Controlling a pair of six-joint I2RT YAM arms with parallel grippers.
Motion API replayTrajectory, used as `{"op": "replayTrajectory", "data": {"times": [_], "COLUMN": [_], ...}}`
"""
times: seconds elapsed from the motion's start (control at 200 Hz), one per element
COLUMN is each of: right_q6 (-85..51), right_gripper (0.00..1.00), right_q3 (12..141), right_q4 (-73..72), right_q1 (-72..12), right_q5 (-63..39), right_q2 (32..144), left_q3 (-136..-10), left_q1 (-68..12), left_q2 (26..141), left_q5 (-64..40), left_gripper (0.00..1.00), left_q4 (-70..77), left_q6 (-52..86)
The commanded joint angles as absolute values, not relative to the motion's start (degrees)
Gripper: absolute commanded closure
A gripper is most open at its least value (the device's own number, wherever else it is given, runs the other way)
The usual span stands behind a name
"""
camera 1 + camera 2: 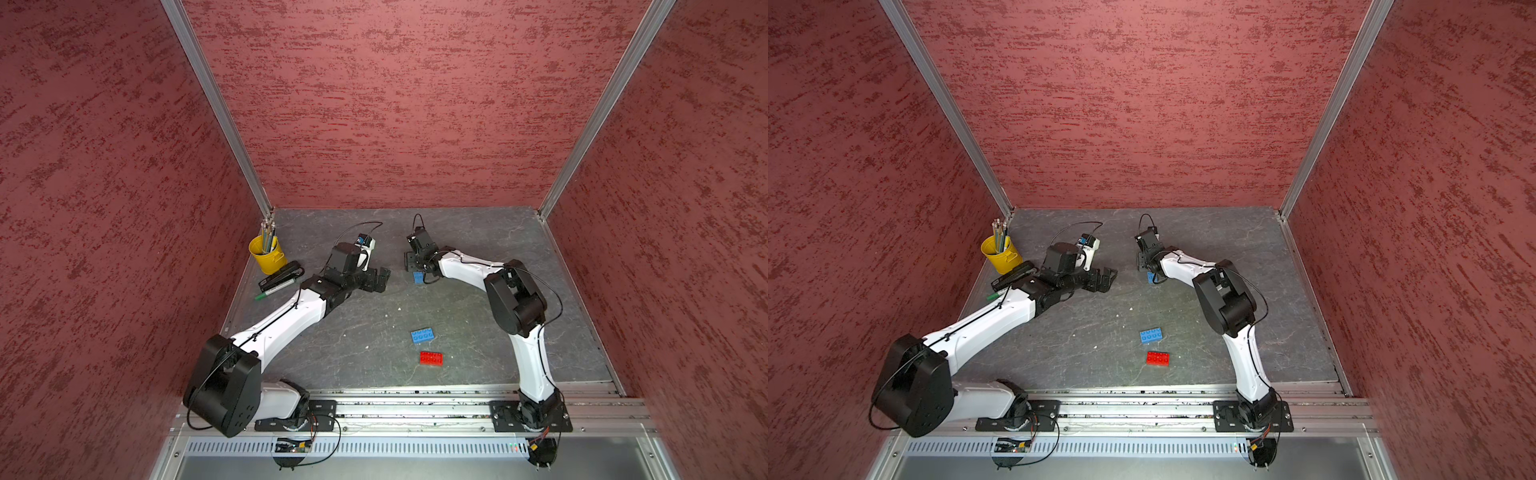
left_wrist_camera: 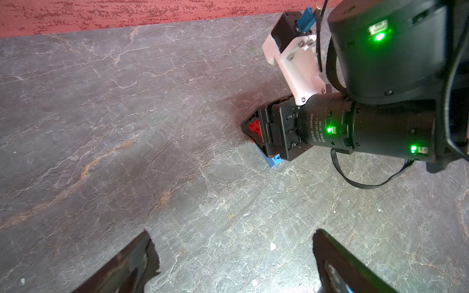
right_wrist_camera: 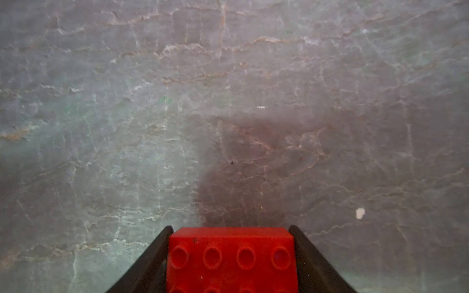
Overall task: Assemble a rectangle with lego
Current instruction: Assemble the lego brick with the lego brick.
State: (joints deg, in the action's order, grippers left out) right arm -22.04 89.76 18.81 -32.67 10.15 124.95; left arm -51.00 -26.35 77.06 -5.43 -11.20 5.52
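My right gripper [image 3: 231, 227] is opening around a red lego brick [image 3: 231, 258], its fingers [image 3: 304, 251] still at the brick's two short ends. In the left wrist view that red brick [image 2: 254, 128] sits on top of a blue brick [image 2: 274, 161] resting on the table. In both top views only the blue brick [image 1: 418, 277] [image 1: 1150, 277] peeks out below the right gripper [image 1: 415, 266]. A loose blue brick [image 1: 422, 336] and a loose red brick [image 1: 431, 358] lie apart near the front. My left gripper [image 1: 380, 280] [image 2: 232, 231] hovers open and empty, left of the stack.
A yellow cup of pencils [image 1: 267, 253], a black stapler [image 1: 281, 275] and a green marker [image 1: 274, 291] sit at the table's back left. Red walls enclose three sides. An aluminium rail [image 1: 415, 405] carrying both arm bases runs along the front edge.
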Motion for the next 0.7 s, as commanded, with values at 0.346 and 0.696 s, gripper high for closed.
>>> {"op": "replayTrajectory", "data": {"times": [0.346, 0.696], "right_q6": [-20.6, -18.0], "right_gripper": [0.13, 0.11], "right_q3": [91.1, 86.6], "right_q4": [23.2, 30.2], "right_q1": [-32.1, -28.1], "right_q5": [7.6, 3.1], "right_q2": [123.7, 107.9], "left_q3": [-52.4, -55.5], "left_q1": [-26.2, -26.0], "left_q2": [77.3, 76.9], "left_q5": [-4.6, -8.1], "left_gripper": [0.0, 0.0], "left_q4": [-11.4, -15.6], "left_q6": [4.5, 4.0]}}
